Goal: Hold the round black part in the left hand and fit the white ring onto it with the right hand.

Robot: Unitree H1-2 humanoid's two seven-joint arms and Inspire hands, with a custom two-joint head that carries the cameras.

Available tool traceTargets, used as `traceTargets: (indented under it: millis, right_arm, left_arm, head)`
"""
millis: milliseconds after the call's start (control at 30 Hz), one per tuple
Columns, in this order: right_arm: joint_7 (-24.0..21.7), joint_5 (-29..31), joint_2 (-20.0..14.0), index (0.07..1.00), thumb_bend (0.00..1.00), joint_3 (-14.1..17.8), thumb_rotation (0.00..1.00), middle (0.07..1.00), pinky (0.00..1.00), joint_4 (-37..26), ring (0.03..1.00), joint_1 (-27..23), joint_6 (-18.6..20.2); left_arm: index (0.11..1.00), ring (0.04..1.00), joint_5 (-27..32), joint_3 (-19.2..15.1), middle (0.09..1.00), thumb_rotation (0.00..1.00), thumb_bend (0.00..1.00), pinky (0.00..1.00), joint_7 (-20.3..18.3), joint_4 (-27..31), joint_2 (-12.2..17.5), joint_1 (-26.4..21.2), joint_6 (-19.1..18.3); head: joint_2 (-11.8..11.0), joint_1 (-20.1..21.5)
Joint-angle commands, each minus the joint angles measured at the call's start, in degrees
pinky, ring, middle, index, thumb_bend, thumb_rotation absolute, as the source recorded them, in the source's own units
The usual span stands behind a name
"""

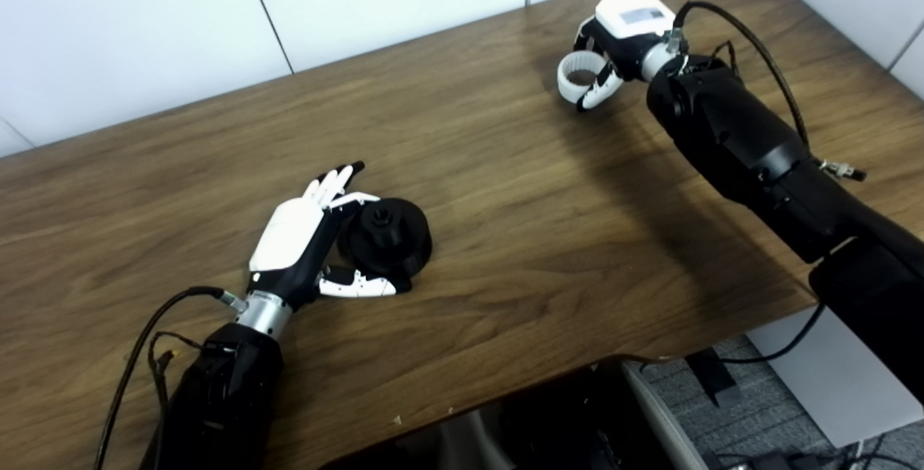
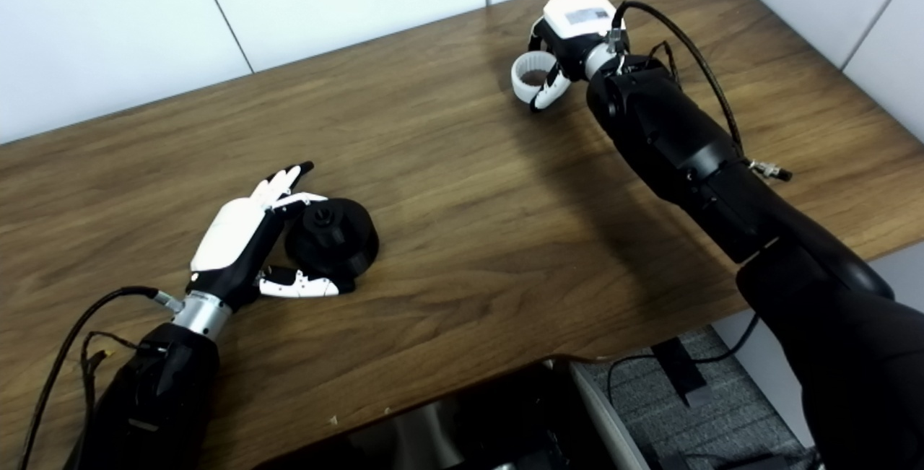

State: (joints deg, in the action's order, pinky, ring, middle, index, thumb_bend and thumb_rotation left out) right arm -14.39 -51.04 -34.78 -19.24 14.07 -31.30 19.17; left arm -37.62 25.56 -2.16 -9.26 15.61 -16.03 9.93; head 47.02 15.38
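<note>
The round black part (image 1: 386, 235) sits on the wooden table (image 1: 505, 188) left of centre, a small hub on its top face. My left hand (image 1: 307, 239) cups it from the left, with fingers stretched over its far side and the thumb under its near edge; the fingers are spread, not closed. Far off at the back right, my right hand (image 1: 613, 37) is closed around the white ring (image 1: 580, 74), which pokes out to the hand's left just above the tabletop. The ring's opening faces up.
The table's front edge (image 1: 505, 383) runs across the lower frame, with a dark chair and grey floor below it. White wall panels stand behind the table. Cables trail along both forearms.
</note>
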Motion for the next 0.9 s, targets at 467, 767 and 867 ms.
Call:
traceTargets:
  millis: [467, 767, 867]
  right_arm:
    - [1.65, 0.69, -0.52, 0.637, 0.75, 0.47, 0.22, 0.561, 1.00, -1.31, 0.724, -0.59, -1.70]
    - [1.16, -0.47, -1.31, 0.628, 0.75, 1.51, 0.22, 0.562, 1.00, -4.45, 0.717, -0.66, -0.28]
    - [1.24, -0.13, -1.60, 0.629, 0.75, 2.21, 0.22, 0.557, 1.00, -5.58, 0.700, -0.58, -0.61]
  left_arm:
    - [0.673, 1.000, -2.35, 0.71, 1.000, 0.45, 1.00, 1.00, -1.56, -0.08, 0.58, 0.27, -0.92]
    - [0.670, 1.000, -2.25, 0.69, 1.000, 0.43, 1.00, 1.00, -0.97, -0.64, 0.44, 0.18, -0.24]
    - [0.672, 1.000, -2.20, 0.71, 1.000, 0.43, 1.00, 1.00, -1.36, -0.38, 0.40, 0.16, -0.63]
  head:
    - [0.05, -0.08]
    - [0.03, 0.04]
    - [0.03, 0.04]
